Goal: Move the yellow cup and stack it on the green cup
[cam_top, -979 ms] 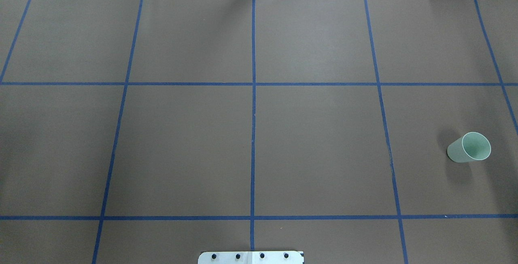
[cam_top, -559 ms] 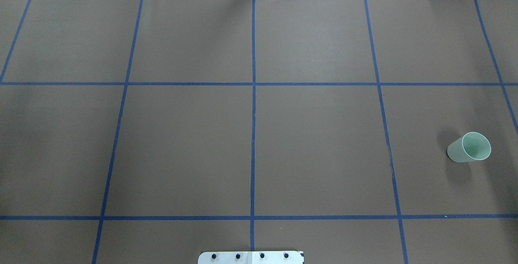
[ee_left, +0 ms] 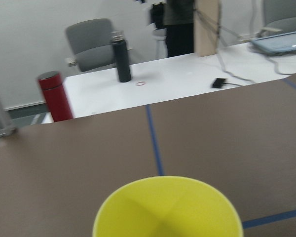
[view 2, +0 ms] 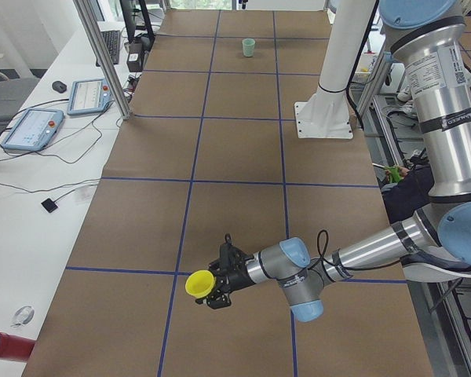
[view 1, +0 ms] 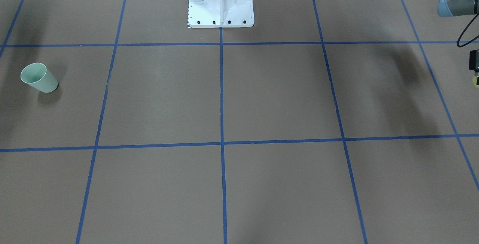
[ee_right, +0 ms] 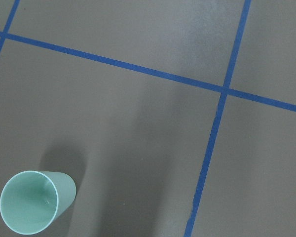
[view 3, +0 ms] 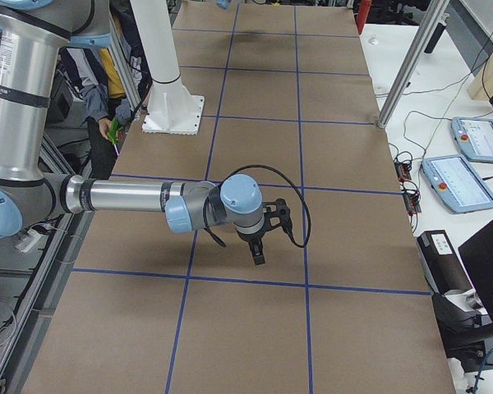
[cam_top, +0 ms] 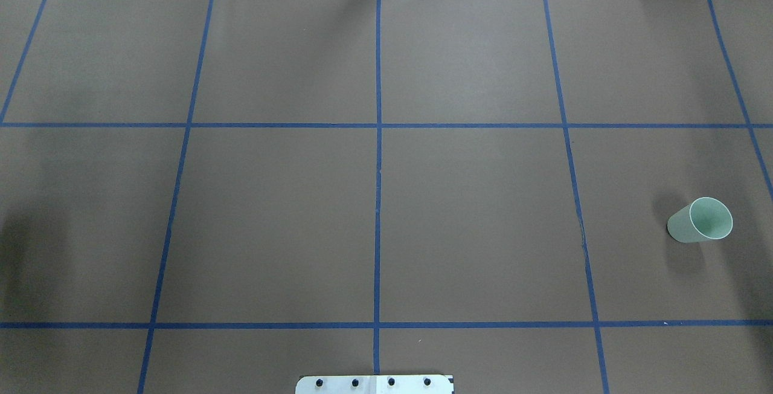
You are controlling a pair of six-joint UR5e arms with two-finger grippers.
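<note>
The yellow cup is held off the table on its side near the table's left end, its mouth pointing away from my left gripper. Its rim fills the bottom of the left wrist view, where the fingers are hidden, and a yellow sliver shows at the front view's right edge. The green cup stands upright, mouth up, near the table's right end. My right gripper hangs above the table close to it. The green cup lies low and left in the right wrist view. That gripper is open.
The white robot base stands at the table's near middle edge. Beyond the far side, a white side table holds a red bottle and a dark bottle. Control tablets and an aluminium post flank the far side.
In the overhead view a shadow has spread in from the table's left edge. The green cup has not moved.
</note>
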